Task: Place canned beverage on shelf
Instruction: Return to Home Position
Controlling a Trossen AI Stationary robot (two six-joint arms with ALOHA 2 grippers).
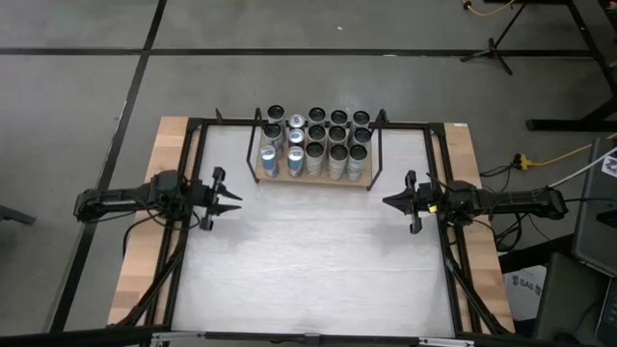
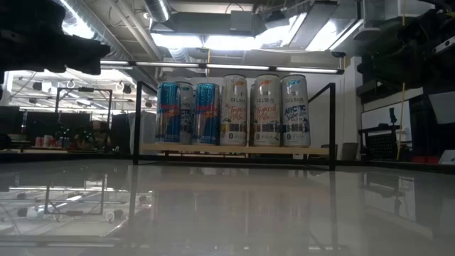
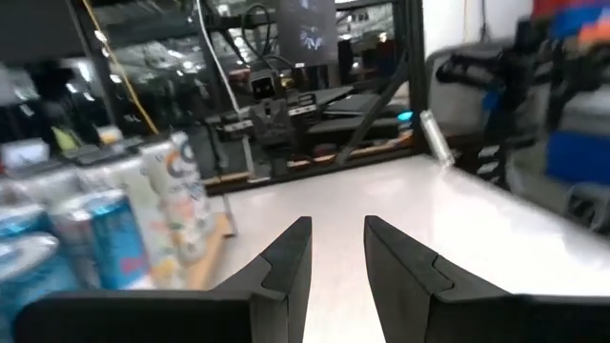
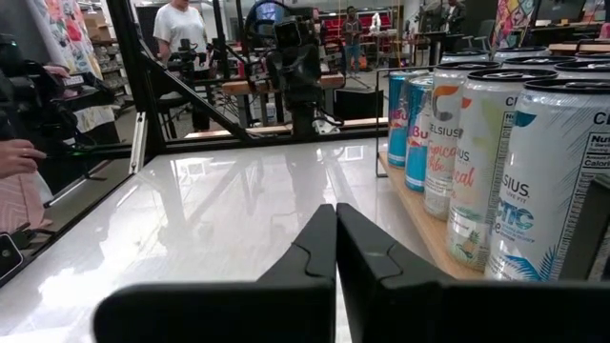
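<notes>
Shelf (image 1: 371,183) sits at the far middle of the white table (image 1: 308,270), fully loaded: the high view gives 15 cans (image 1: 316,133) as far as I can count, five columns of three, all upright and packed close. Front row in the low view is five cans: two blue cans (image 2: 168,114) at the left end, three white cans (image 2: 264,110) to their right, all standing on the wooden board inside the black rod frame. The right wrist view shows that same row, two blue then three white. Left gripper (image 1: 236,200) hangs over the table's left side, well clear of the shelf, holding nothing. Its fingers (image 3: 291,252) stand parted with a visible gap. Right gripper (image 1: 388,200) mirrors it over the right side, also empty, with its fingers (image 4: 310,248) pressed together, no gap. Both grippers point inward at each other across bare tabletop. The right wrist view also catches at least two people standing in the room beyond, and a hand (image 4: 14,157) at the frame edge
</notes>
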